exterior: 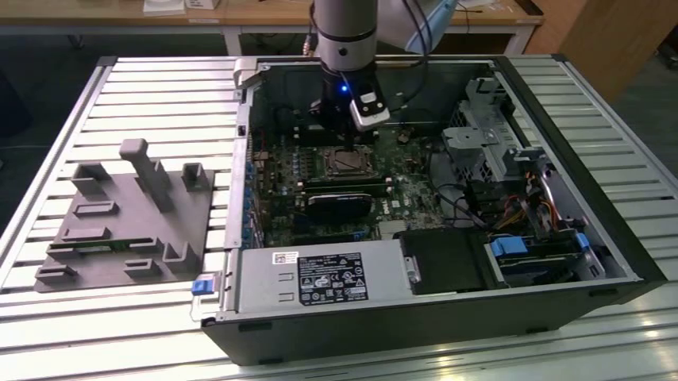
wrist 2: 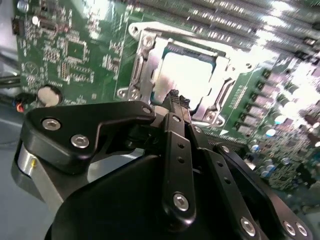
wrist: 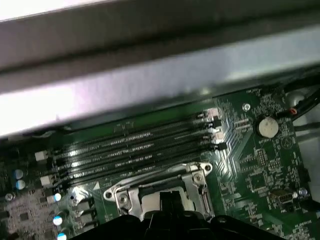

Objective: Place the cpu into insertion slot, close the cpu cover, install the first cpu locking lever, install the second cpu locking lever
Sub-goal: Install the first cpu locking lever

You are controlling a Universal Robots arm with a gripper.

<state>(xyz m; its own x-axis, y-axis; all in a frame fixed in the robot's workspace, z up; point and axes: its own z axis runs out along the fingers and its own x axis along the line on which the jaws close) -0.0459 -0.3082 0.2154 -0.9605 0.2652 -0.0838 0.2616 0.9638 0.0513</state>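
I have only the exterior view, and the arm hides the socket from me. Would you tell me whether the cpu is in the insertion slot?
Observer: Yes. In the second wrist view the cpu lies in the insertion slot, its pale metal top catching the light.
Operator: Thank you. Is the cpu cover down?
Observer: It appears so. The cpu cover frames the chip, which shows through its window.
Operator: And where is the tool?
Observer: The tool is at the edge of the cover. I cannot tell whether it touches.
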